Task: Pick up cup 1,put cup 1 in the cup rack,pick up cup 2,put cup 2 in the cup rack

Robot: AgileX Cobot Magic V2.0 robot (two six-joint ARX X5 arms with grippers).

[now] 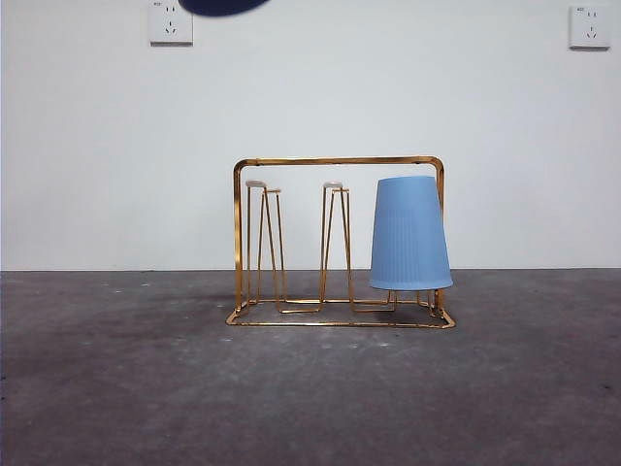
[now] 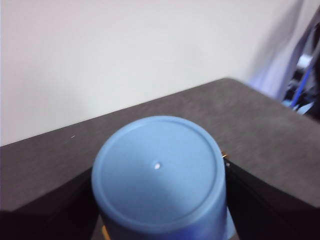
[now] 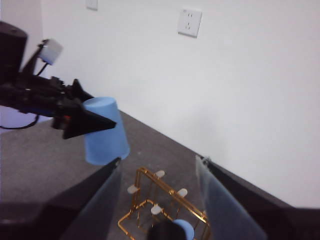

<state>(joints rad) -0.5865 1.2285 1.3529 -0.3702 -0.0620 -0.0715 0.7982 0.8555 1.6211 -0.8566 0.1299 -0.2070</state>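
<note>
The gold wire cup rack (image 1: 338, 161) stands mid-table. One blue cup (image 1: 410, 235) sits upside down over its right-hand prongs; the other prongs are bare. A second blue cup (image 2: 159, 175) is upside down in my left gripper (image 2: 160, 205), whose jaws are shut on its sides. The right wrist view shows that cup (image 3: 104, 131) held in the air by the left gripper (image 3: 85, 122), off to one side of the rack (image 3: 160, 200) and higher. My right gripper (image 3: 161, 200) hangs open above the rack, holding nothing. In the front view only a dark blue curved edge (image 1: 223, 5) shows at the top.
The dark grey table (image 1: 310, 388) ends at a white wall with two sockets (image 1: 171, 21) (image 1: 589, 26). Cables and blue gear (image 2: 305, 75) lie beyond the table's far corner in the left wrist view.
</note>
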